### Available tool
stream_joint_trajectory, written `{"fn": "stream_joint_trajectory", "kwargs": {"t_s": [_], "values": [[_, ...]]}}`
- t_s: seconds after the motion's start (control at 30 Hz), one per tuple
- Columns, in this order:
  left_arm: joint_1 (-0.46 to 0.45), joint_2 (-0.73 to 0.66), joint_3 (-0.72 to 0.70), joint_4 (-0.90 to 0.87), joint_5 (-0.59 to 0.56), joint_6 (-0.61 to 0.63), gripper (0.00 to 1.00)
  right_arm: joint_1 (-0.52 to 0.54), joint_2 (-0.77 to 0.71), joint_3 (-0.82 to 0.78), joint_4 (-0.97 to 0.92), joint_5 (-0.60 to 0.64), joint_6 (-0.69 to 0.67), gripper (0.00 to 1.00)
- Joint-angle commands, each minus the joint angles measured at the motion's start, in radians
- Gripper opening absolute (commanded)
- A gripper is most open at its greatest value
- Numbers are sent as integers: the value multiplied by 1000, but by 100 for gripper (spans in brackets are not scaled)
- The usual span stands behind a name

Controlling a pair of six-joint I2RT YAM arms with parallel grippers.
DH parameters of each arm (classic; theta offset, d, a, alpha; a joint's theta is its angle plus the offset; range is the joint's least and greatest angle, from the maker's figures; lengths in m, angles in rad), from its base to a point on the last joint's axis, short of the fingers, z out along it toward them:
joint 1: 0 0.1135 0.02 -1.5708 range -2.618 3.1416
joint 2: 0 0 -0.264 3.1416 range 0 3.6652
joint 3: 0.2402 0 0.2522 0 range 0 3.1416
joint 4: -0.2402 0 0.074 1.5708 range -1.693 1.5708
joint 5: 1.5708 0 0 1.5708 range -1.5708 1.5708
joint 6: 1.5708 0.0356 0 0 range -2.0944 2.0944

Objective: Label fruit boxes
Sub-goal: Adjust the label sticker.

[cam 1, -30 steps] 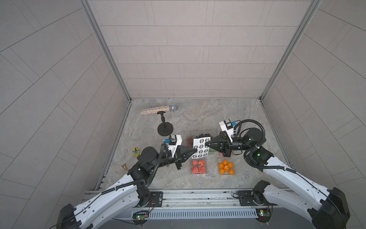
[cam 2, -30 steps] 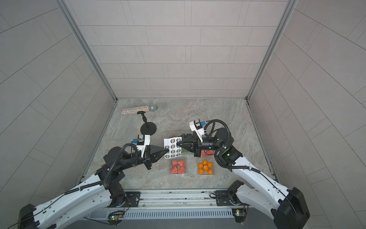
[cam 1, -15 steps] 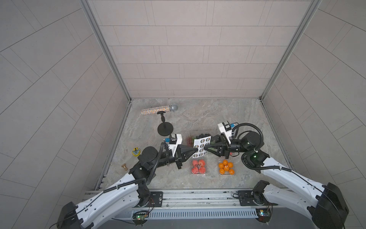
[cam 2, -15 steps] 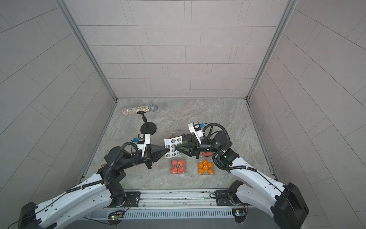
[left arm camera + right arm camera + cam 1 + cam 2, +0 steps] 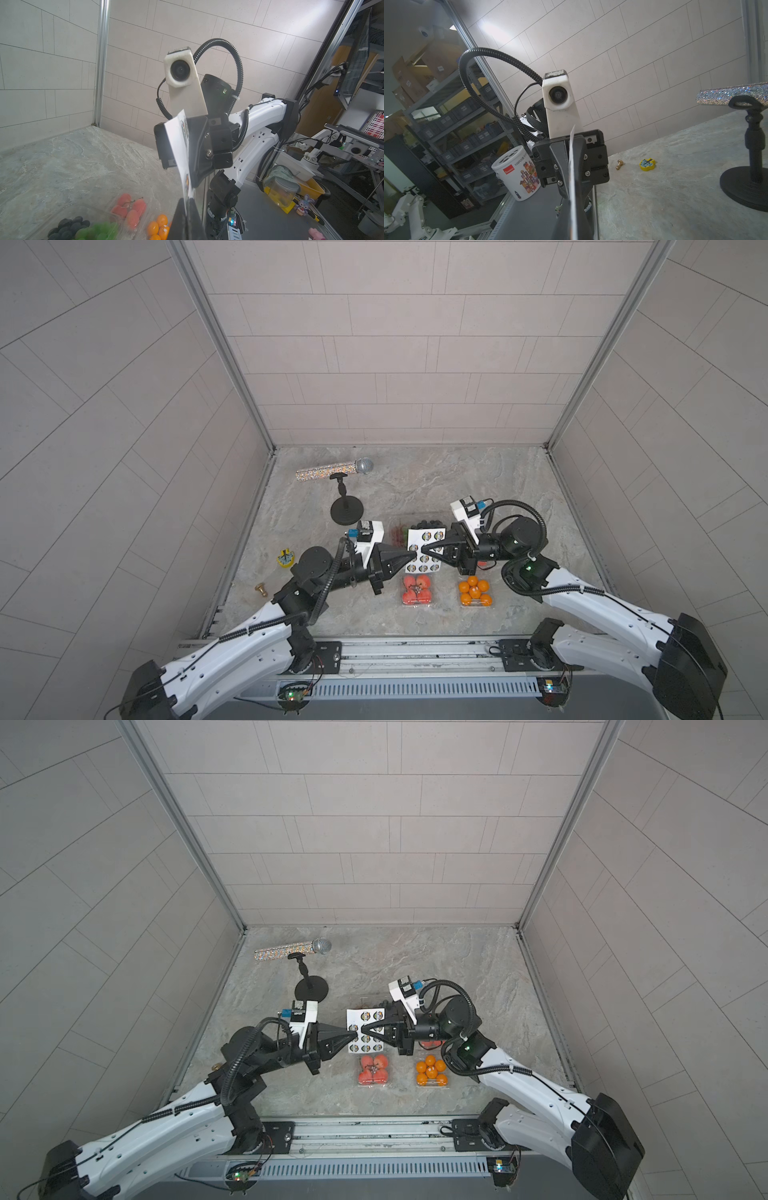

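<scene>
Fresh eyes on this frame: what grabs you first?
The two arms meet nose to nose at mid-table, the left gripper and the right gripper both pinched shut on a white sticker sheet held upright above the stone table. Just nearer the robot sit a bright box of red fruit and a box of oranges. A glittery microphone on a black stand is at the far left.

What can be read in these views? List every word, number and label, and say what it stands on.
"108PCS": on the white toy-block tub, right wrist view.
"BZMEDU", as best it reads: on the red tag of that tub.
Chinese characters beside "108PCS": too small to read.
On the sticker sheet: the print is too small to read.
Tags on the shelf bins: blurred.
</scene>
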Motion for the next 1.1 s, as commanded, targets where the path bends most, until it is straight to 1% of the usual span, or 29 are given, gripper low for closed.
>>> {"fn": "stream_joint_trajectory", "kwargs": {"t_s": [0.0,0.03,0.07,0.1,0.13,0.17,0.2,0.3,0.33,0.4,0.5,0.7,0.73,0.8,0.83,0.9,0.93,1.07], "values": [[5,-19,-10,35,18,6,6,6,-21,17,2,-2,-23,0],[5,-26,-14,31,21,18,17,5,-27,18,-3,-2,-27,0],[5,-35,-19,31,18,24,32,6,-31,18,-12,-2,-31,0],[5,-48,-23,26,3,28,43,6,-37,17,-22,-2,-38,0],[6,-63,-24,17,-7,31,50,6,-42,17,-33,-1,-44,0],[6,-73,-22,11,-10,34,54,6,-46,18,-40,-2,-49,0],[6,-80,-20,11,-8,32,55,6,-49,17,-46,-3,-53,0],[6,-76,-2,5,4,32,54,8,-49,14,-42,-10,-50,0],[6,-70,4,-2,3,36,50,7,-48,13,-36,-12,-48,0],[10,-60,13,-11,-3,42,48,9,-50,13,-30,-18,-46,0],[21,-51,13,1,2,33,47,10,-56,6,-23,-19,-42,0],[22,-33,23,45,74,24,46,16,-49,11,-23,-23,-42,0],[23,-34,21,46,72,26,46,16,-49,11,-24,-25,-44,0],[25,-39,20,49,80,29,37,17,-45,14,-32,-24,-50,0],[25,-39,19,53,83,28,35,16,-45,15,-35,-23,-50,0],[27,-35,26,43,79,25,26,18,-44,14,-35,-26,-50,0],[28,-35,26,49,77,25,24,18,-46,13,-33,-25,-50,0],[31,-35,21,61,76,21,23,17,-45,15,-46,-23,-58,0]]}}
